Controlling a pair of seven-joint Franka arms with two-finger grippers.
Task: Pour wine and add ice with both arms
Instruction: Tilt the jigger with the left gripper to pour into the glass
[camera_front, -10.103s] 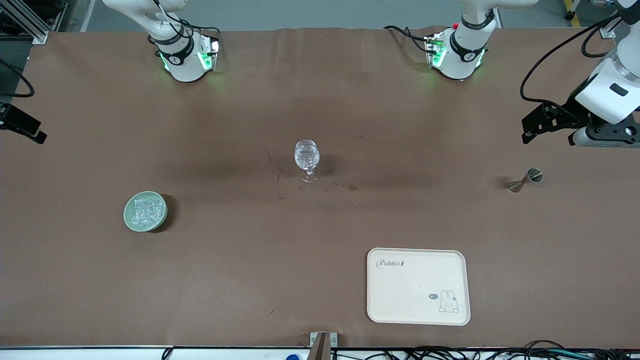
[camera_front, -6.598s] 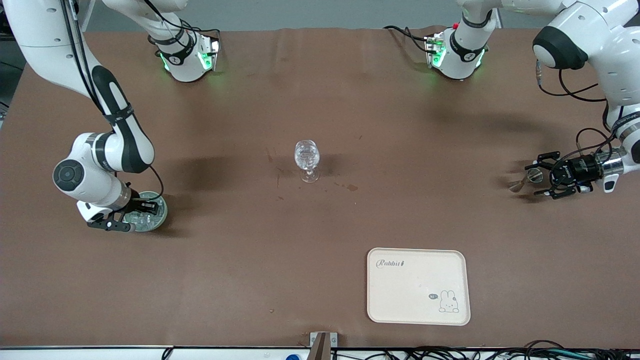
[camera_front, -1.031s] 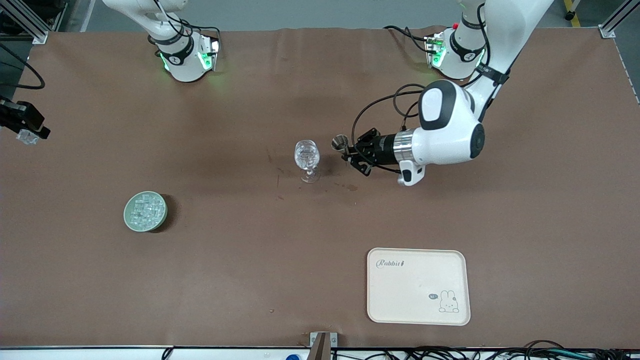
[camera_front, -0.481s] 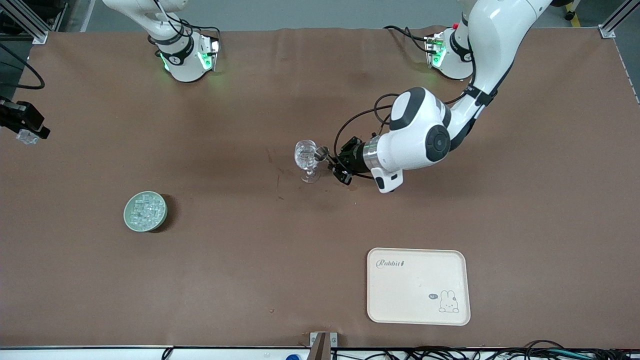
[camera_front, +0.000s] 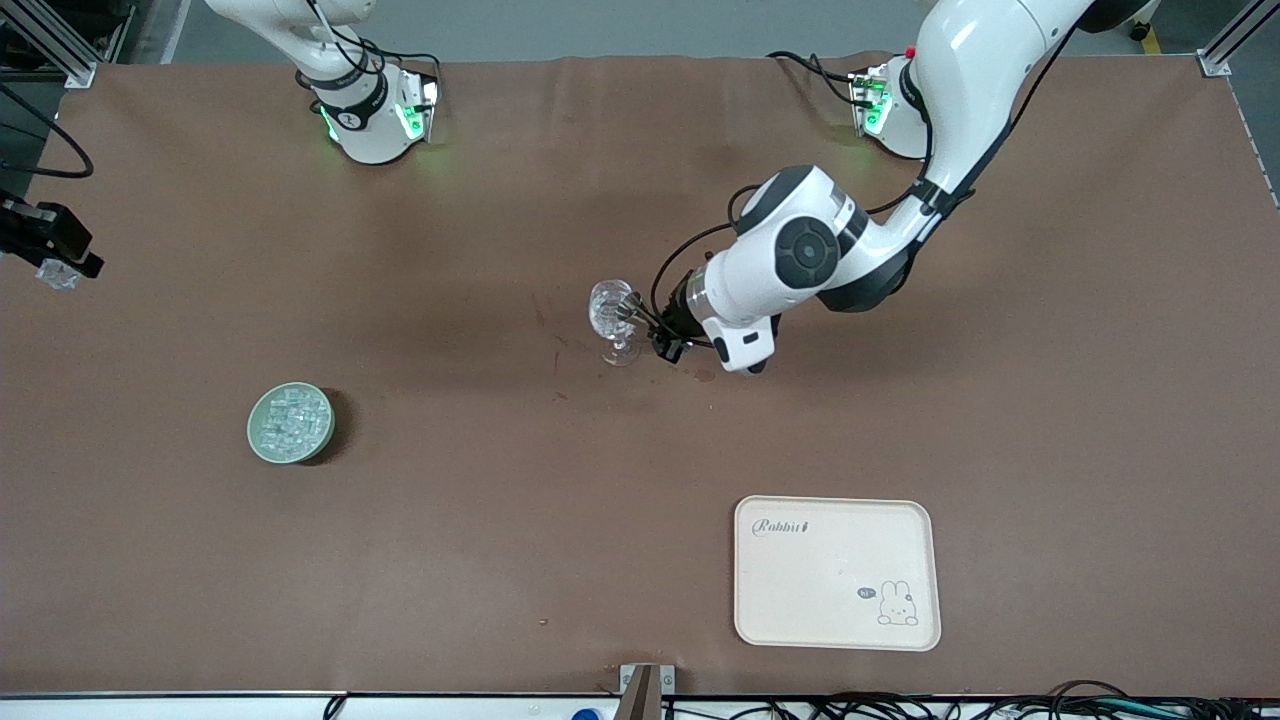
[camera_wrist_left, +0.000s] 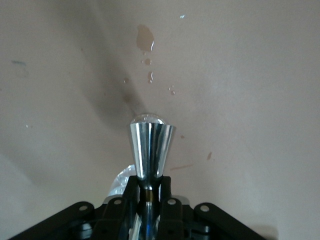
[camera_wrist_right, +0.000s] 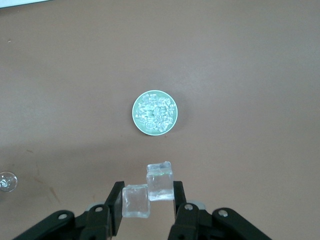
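Left gripper (camera_front: 640, 322) has swung in from half a second ago and now tips the small shiny metal cone-shaped jigger (camera_wrist_left: 151, 147) against the rim of the clear stemmed wine glass (camera_front: 612, 315) mid-table; its fingers are clamped on the jigger's narrow waist. From the left wrist view the jigger hides most of the glass; wet spots (camera_wrist_left: 145, 39) show on the brown table cover (camera_front: 640, 470).

Right gripper (camera_wrist_right: 146, 214) is unmoved, held high at the right arm's end, cut off at the front view's edge, pinching two clear ice cubes (camera_wrist_right: 148, 193). The remaining ice (camera_front: 290, 421) sits heaped in the round pale-green bowl (camera_front: 258, 442), unchanged. The cream rectangular rabbit tray (camera_front: 836, 572) is unchanged too.
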